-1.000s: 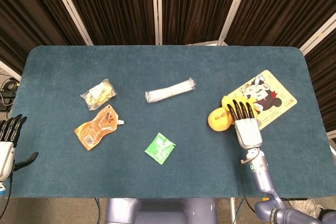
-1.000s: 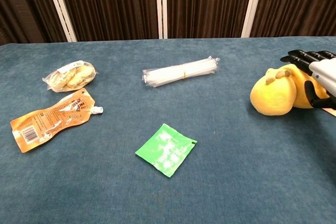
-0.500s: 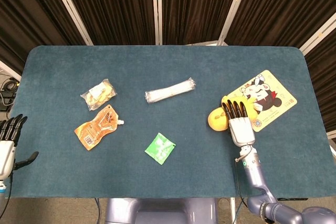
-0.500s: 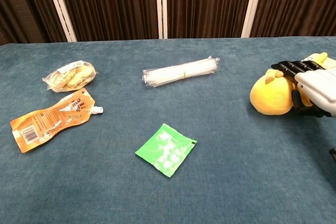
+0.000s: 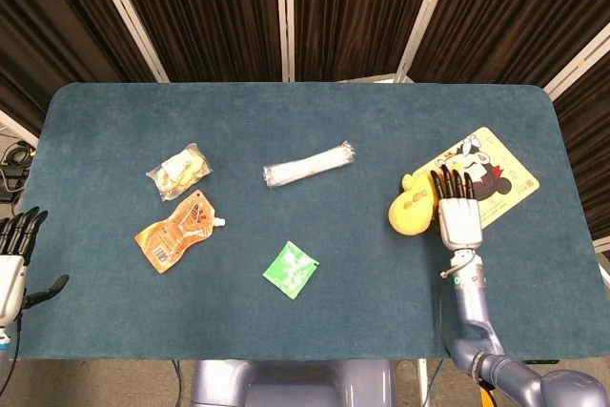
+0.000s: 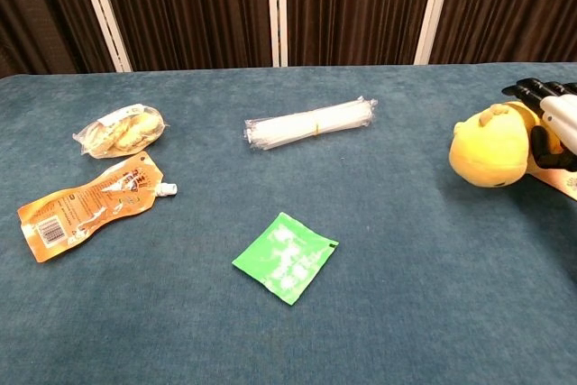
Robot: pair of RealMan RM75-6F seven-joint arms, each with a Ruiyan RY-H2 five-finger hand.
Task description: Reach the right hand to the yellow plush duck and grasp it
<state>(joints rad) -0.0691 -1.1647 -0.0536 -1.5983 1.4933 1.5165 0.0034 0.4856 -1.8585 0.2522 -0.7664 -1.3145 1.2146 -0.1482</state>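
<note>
- Our right hand [image 5: 458, 213] has shifted rightward; the yellow plush duck [image 5: 412, 211], at right of frame, moved with it.
- Fingers cover the duck's side; whether they actually grip it, we cannot tell.

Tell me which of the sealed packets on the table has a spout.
The orange pouch, at the table's left, below the clear snack bag. Its white spout sticks out; the green sachet and the long clear pack have none.
</note>
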